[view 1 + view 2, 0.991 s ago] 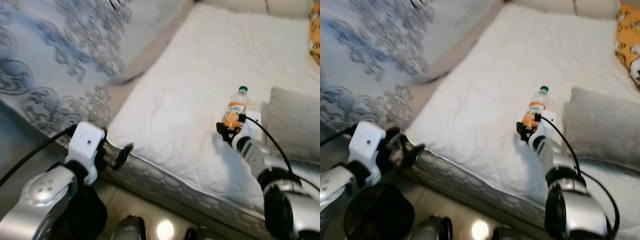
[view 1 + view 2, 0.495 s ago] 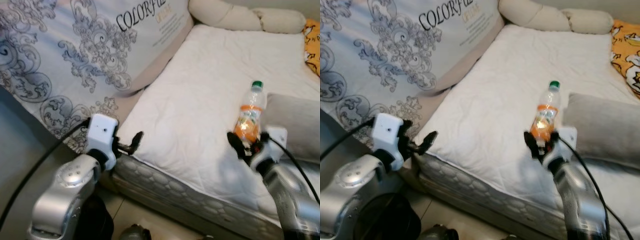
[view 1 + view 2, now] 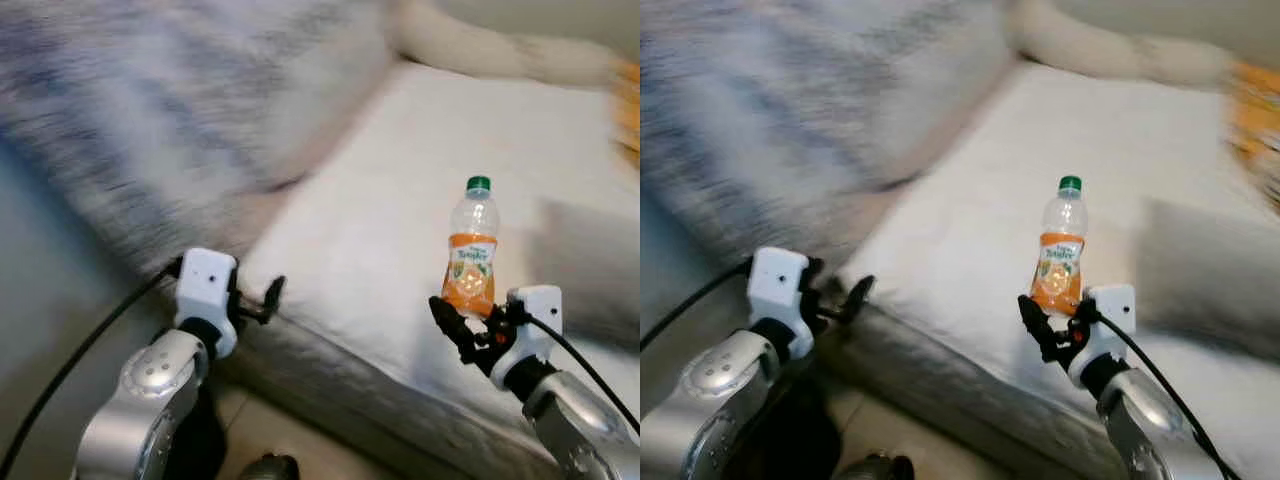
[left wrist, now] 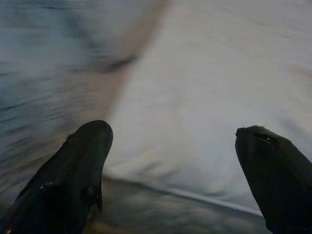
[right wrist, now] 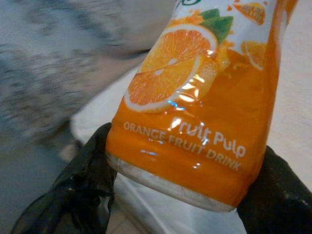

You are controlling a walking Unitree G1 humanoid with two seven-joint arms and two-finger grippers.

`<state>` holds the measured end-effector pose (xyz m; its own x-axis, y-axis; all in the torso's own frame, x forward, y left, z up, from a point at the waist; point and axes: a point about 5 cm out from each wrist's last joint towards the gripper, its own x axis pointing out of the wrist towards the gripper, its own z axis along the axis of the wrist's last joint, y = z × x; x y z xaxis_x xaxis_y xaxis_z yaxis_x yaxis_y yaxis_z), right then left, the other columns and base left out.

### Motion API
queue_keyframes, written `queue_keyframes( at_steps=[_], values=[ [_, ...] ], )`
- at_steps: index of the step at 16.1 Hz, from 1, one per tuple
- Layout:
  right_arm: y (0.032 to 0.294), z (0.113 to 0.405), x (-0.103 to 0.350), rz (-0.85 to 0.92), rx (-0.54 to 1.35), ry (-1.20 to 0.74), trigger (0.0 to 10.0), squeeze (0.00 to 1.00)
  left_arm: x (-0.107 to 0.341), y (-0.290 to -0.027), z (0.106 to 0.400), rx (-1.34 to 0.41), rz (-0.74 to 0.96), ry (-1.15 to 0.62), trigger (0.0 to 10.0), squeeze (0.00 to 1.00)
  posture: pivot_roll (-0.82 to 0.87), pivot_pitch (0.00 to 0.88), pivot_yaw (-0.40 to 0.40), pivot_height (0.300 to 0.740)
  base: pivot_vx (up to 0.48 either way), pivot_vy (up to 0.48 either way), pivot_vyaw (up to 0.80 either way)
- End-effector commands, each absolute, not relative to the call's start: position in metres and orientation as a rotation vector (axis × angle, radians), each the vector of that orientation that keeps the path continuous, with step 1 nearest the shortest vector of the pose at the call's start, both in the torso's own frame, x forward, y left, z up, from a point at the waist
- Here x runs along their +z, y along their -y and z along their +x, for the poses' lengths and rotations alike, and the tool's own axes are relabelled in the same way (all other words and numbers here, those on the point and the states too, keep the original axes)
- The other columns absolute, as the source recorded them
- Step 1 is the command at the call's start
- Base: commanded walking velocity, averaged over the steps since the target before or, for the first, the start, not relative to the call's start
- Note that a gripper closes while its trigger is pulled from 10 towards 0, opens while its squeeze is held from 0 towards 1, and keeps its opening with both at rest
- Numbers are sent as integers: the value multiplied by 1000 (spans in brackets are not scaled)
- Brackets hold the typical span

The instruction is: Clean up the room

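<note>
A plastic orange drink bottle [image 3: 470,248] with a green cap and an orange label stands upright in my right gripper [image 3: 468,322], held in the air above the near edge of the white mattress [image 3: 400,200]. In the right wrist view the two black fingers [image 5: 73,190] press on either side of the bottle [image 5: 195,117], whose label reads "Fruit Pulp" and "orange fruit drink". My left gripper [image 3: 262,300] hangs open over the mattress's near left corner, with nothing between its fingers [image 4: 73,175].
The scene is blurred by camera motion. A patterned grey-white cushion [image 3: 150,120] leans at the left of the bed. A cream bolster [image 3: 490,50] lies at the far end. A grey pillow [image 3: 590,260] lies to the right of the bottle.
The camera has swung and blurred. My right gripper has lifted the bottle off the mattress and carries it upright, nearer to me. The left gripper stays open near the mattress corner.
</note>
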<state>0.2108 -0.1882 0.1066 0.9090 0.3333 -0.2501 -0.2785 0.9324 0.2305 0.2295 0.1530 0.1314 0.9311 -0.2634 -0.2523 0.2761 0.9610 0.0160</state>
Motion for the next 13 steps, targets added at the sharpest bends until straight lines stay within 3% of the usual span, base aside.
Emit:
queue_keyframes(
  at_steps=[1, 7, 9, 13],
  values=[
    [183, 209, 108, 204, 331, -288, 10000, 0, 138, -161, 232, -237, 83, -220, 10000, 0, 15, 0, 51, 740, 0, 0, 800],
    [176, 205, 103, 234, 352, -298, 10000, 0, 136, -167, 234, -207, 111, -221, 10000, 0, -3, 0, 78, 740, 0, 0, 800],
    [177, 205, 102, 217, 393, -319, 10000, 0, 134, -170, 235, -161, 62, -221, 10000, 0, 4, 0, 66, 740, 0, 0, 800],
    [177, 209, 95, 155, 465, -368, 10000, 0, 137, -177, 238, -104, 142, -166, 10000, 0, 38, 0, 28, 740, 0, 0, 800]
  ],
)
